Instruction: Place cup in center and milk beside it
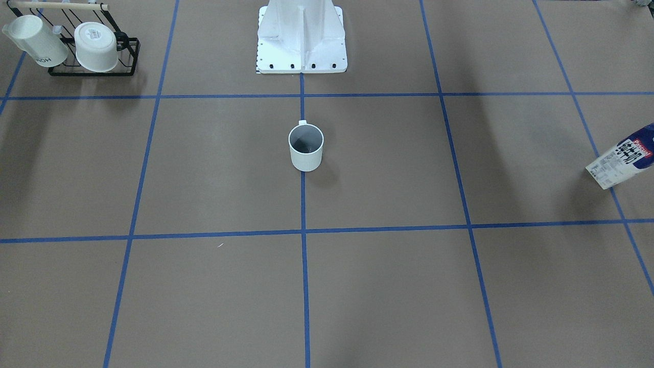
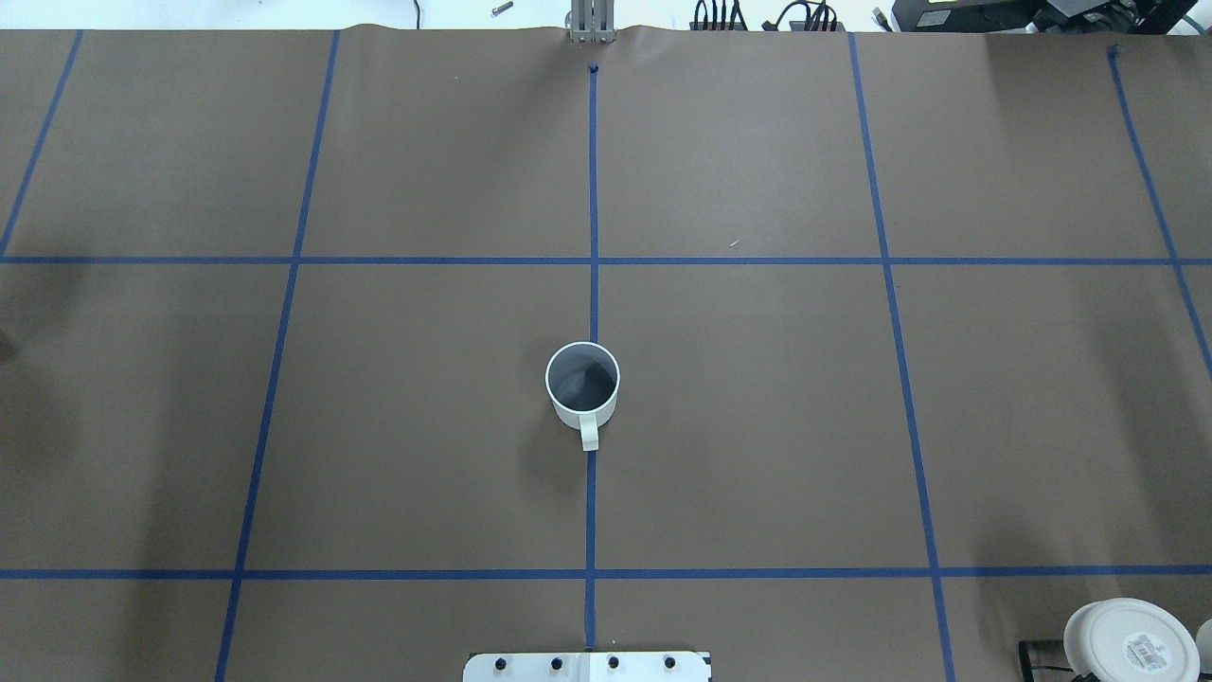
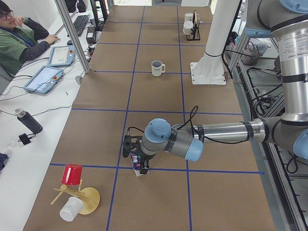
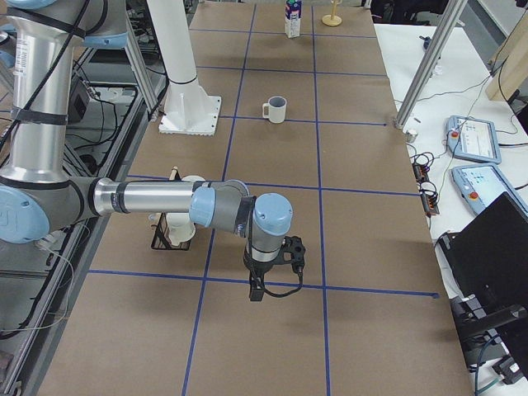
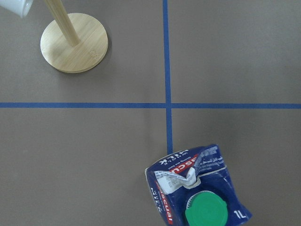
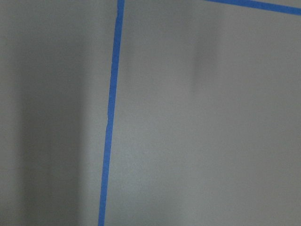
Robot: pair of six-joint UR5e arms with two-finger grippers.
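The cup [image 1: 306, 145] stands upright on the centre tape line in the center [image 2: 739, 407], its handle toward the robot base; it also shows as the cup [image 2: 582, 384], [image 3: 157, 68], [image 4: 276, 108]. The milk [image 1: 626, 156] stands far out toward the table's left end. My left gripper [image 3: 134, 153] hangs right over the milk [image 3: 139, 168]; the left wrist view looks down on the green-capped milk [image 5: 197, 188] with no fingers showing, so I cannot tell its state. My right gripper [image 4: 257, 289] points down over bare table near the rack; I cannot tell its state either.
A black rack [image 1: 127, 59] with two white mugs sits at the robot's right end, also seen as the rack [image 4: 161, 239]. A wooden mug tree [image 3: 89, 199] with a red and a white cup stands beyond the milk. The robot base [image 1: 301, 41] is behind the cup. A person [image 3: 19, 36] sits at a side desk.
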